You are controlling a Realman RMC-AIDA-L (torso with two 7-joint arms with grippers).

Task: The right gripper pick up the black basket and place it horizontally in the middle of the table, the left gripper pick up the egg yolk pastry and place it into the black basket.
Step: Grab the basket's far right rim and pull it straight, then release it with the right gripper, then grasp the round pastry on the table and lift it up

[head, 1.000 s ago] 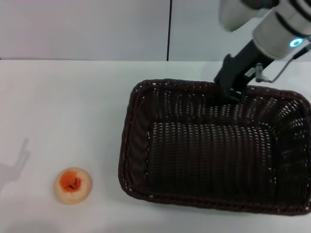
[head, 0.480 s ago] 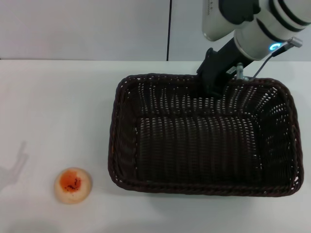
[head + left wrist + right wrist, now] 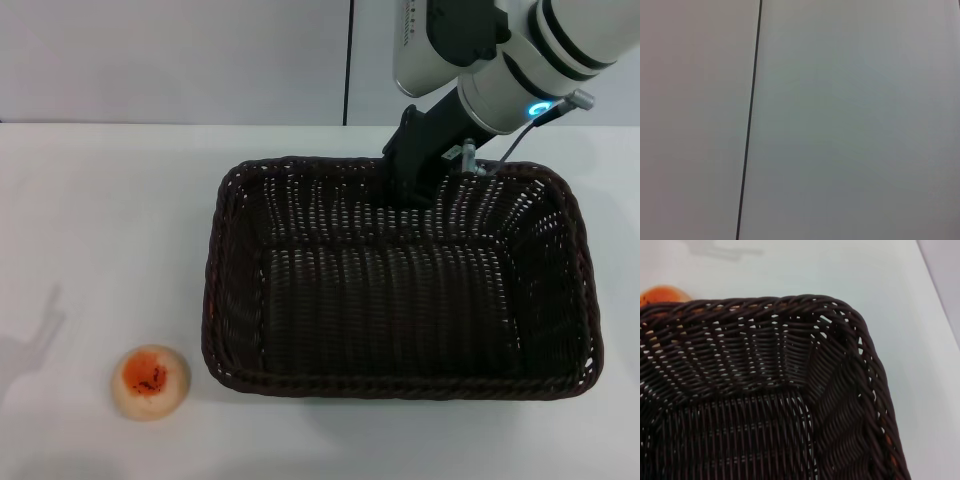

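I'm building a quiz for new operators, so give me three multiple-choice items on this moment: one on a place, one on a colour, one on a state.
1. Where is the egg yolk pastry?
A. inside the black basket
B. on the table, off the basket's near-left corner
C. in the left end effector

2. What colour is the pastry's top patch?
A. green
B. orange-red
C. blue

3. What lies in the black basket?
A. nothing
B. one pastry
C. two pastries

Answers: 1 B, it sits on the white table clear of the rim. 2 B, the patch is orange-red with dark specks. 3 A, only bare weave shows, with the right end effector at the far rim.
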